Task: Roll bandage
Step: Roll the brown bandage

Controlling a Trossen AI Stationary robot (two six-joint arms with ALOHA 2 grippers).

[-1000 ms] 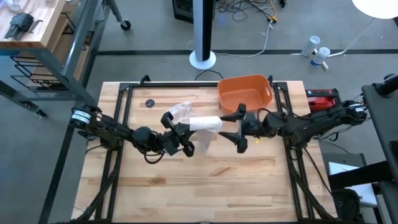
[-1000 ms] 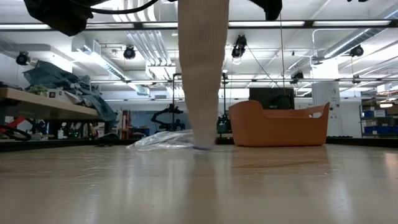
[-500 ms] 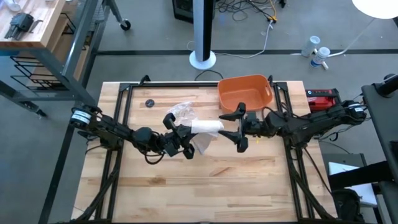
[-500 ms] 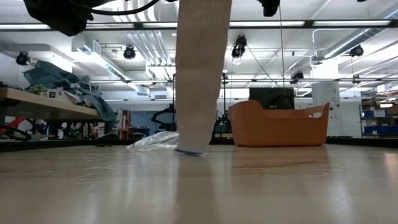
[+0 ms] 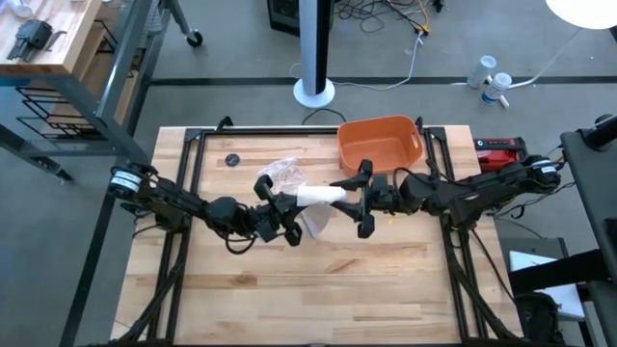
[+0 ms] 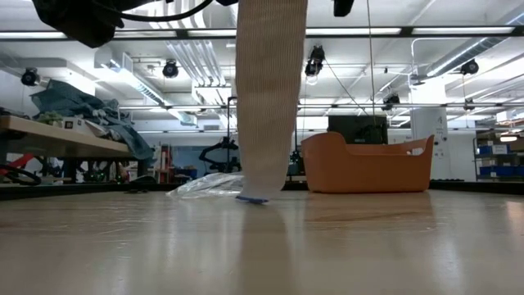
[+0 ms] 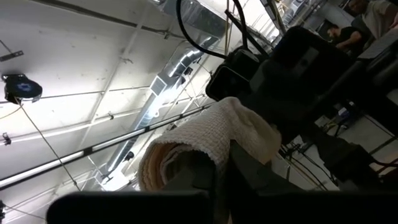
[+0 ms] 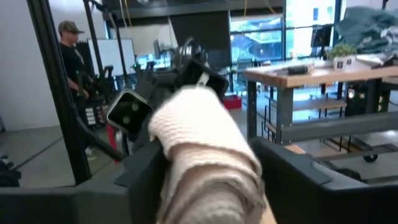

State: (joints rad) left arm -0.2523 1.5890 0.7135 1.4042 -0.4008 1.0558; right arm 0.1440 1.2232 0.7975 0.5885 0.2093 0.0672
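The bandage is an off-white roll (image 5: 320, 195) held level above the table's middle, between the two arms. A loose strip (image 6: 266, 98) hangs from it, and the strip's blue-edged lower end (image 6: 253, 198) reaches the tabletop. My left gripper (image 5: 292, 204) is shut on the roll's left end. My right gripper (image 5: 345, 196) points toward the table's left. Its fingers (image 8: 146, 177) stand open on either side of the roll's right end (image 8: 208, 155). My left gripper pinches the roll's left end (image 7: 180, 165) between its two fingers, coming from the table's left and slanting upward, along the roll. The roll is lifted clear and only the hanging strip meets the table. My right gripper straddles the roll's right end; whether its fingers touch it cannot be told.
An orange tub (image 5: 378, 143) stands at the table's far edge behind the right gripper. A crumpled clear wrapper (image 5: 280, 173) lies just beyond the roll, and a small black disc (image 5: 232, 160) lies far left. A person (image 8: 69, 50) stands in the room beyond the table.
My right gripper has moved toward the table's left, and its fingers now reach around the roll's right end. The hanging strip's lower end has swung a little sideways over the table. The roll stays where it was.
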